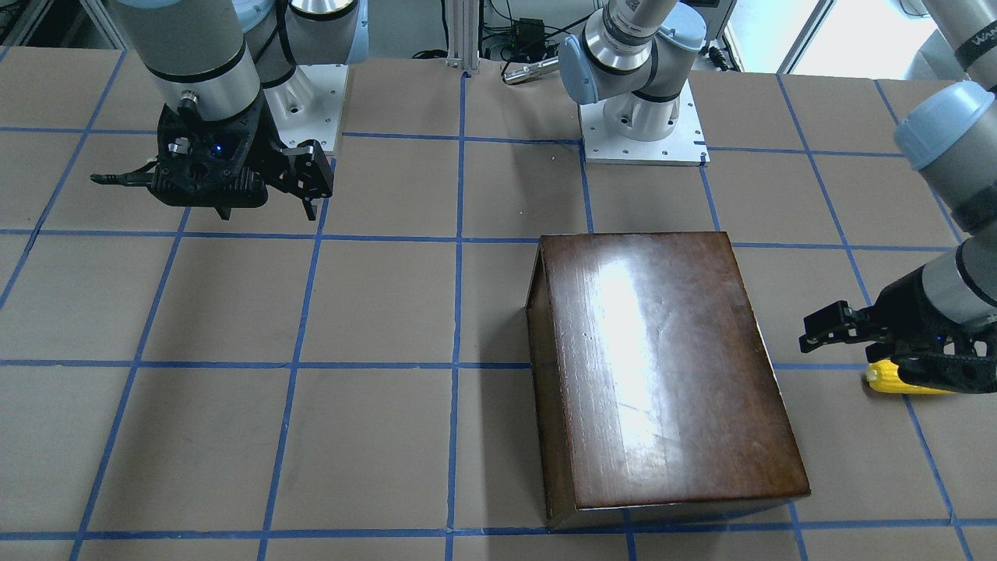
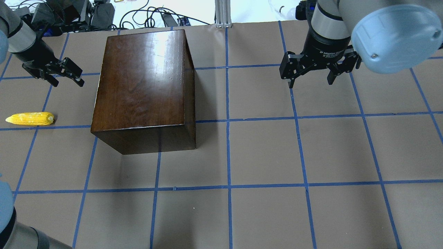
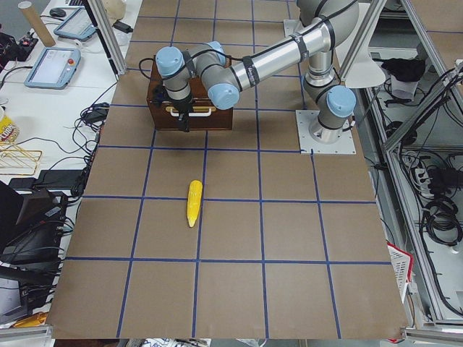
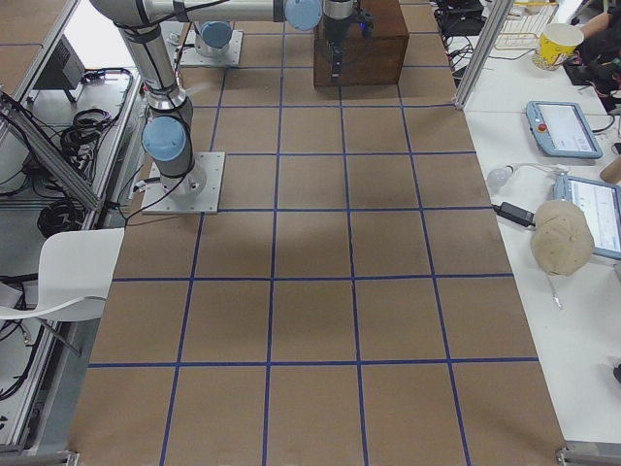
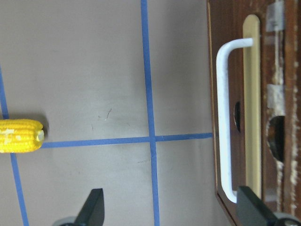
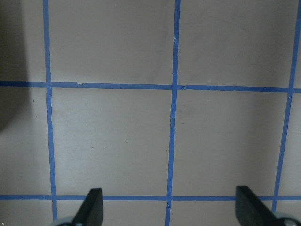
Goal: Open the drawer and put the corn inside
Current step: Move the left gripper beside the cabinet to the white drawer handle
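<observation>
The glossy dark-brown box (image 2: pixel 142 86) stands on the table left of centre. Its drawer is shut. The chipped front panel (image 5: pixel 269 66) with a white handle (image 5: pixel 225 122) shows in the left wrist view, facing my left gripper. My left gripper (image 2: pixel 64 74) is open and empty. It hovers just off the drawer front, with one fingertip (image 5: pixel 249 207) near the handle's end. The yellow corn (image 2: pixel 30 118) lies on the table away from the box, further left than the gripper; it also shows in the left wrist view (image 5: pixel 21 135). My right gripper (image 2: pixel 311 77) is open and empty over bare table at the far right.
The table (image 2: pixel 263 152) is brown with a blue tape grid. The arm bases (image 1: pixel 642 132) stand on white plates at the robot's edge. Cables and a metal post (image 2: pixel 221 14) lie beyond the far edge.
</observation>
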